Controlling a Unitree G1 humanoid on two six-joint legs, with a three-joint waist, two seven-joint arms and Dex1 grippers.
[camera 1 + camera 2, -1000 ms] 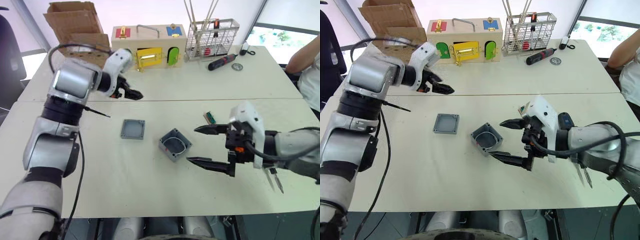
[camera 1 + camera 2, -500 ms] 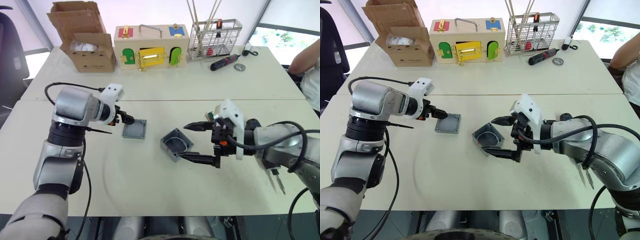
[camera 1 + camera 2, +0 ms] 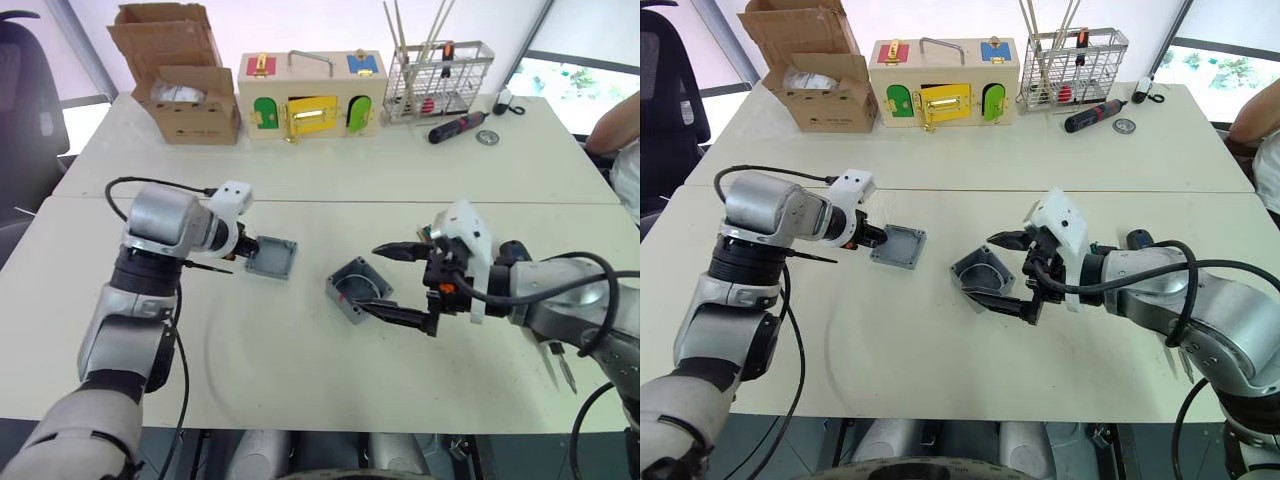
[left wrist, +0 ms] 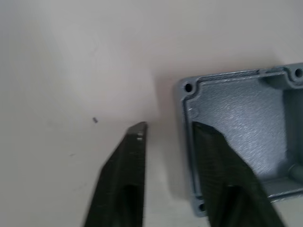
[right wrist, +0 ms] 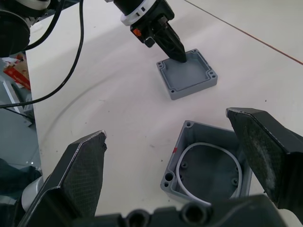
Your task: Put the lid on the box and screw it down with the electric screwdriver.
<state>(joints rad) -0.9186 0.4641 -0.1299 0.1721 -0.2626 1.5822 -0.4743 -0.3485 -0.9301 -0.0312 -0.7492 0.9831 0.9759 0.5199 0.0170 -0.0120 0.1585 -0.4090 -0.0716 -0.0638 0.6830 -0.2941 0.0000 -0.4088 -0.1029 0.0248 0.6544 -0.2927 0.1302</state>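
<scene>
Lid (image 3: 271,257) lying hollow side up on table (image 3: 300,380), one wall straddled by fingers of left gripper (image 4: 166,142): one finger inside the rim, the other outside on bare tabletop, parted and not yet pinched. Box (image 3: 354,290) open-topped, white wire curled inside, sitting between the wide-spread fingers of right gripper (image 5: 184,170), untouched on either side, a red mark showing on one outer wall. Lid at the left fingertips, off to the left of the box.

Likely failure 1: thin-wall pinch slipping. Narrow rim and a grip near a corner probably leave the lid free to pivot or drop on lifting.

Likely failure 2: lid arriving inverted. Hollow face upward now, so a flip needed before seating; screw holes otherwise misaligned with corner posts.

Likely failure 3: box shoved or spun by one right finger landing first, since neither finger is in contact and the box sits askew between them.

Likely failure 4: wire pinched under the lid edge if not lying fully below the box rim.

Electric screwdriver lying among the tools far behind both grippers.
</scene>
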